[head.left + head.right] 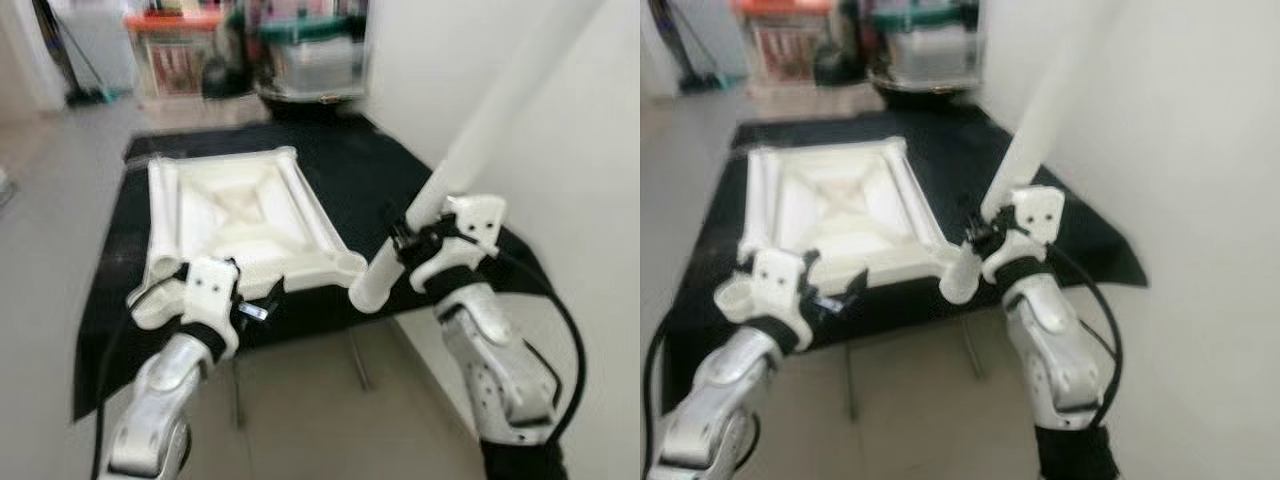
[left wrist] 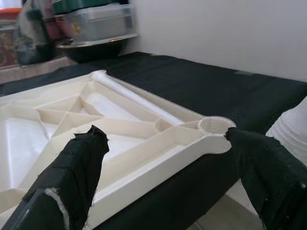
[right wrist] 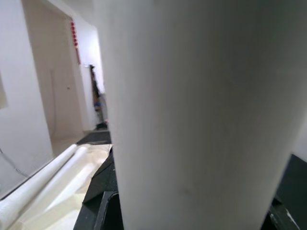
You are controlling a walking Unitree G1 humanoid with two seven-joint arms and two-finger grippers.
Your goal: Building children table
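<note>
Your right gripper (image 1: pixel 400 245) is clamped on the leg (image 1: pixel 470 150), whose lower end hangs just off the tabletop's (image 1: pixel 240 215) near socket (image 2: pixel 216 127) on the bench (image 1: pixel 400 170). Left gripper (image 2: pixel 163 177) open: brace the frame, then seat the leg squarely.

Setting: a lived-in room of a home. Plain white walls (image 1: pixel 560 130); pale smooth floor (image 1: pixel 50 190). Low table under a black cloth (image 1: pixel 370 170) stands against the wall. Household clutter along the far side: clear storage bin with green lid (image 1: pixel 315 50), another bin with orange lid (image 1: pixel 172 45), a dark bowl (image 2: pixel 91 48) beside them. Mop or broom (image 1: pixel 75 60) leans in the far left corner. Right wrist view shows a doorway (image 3: pixel 53 81) with white frame. No benches, no instruments.
</note>
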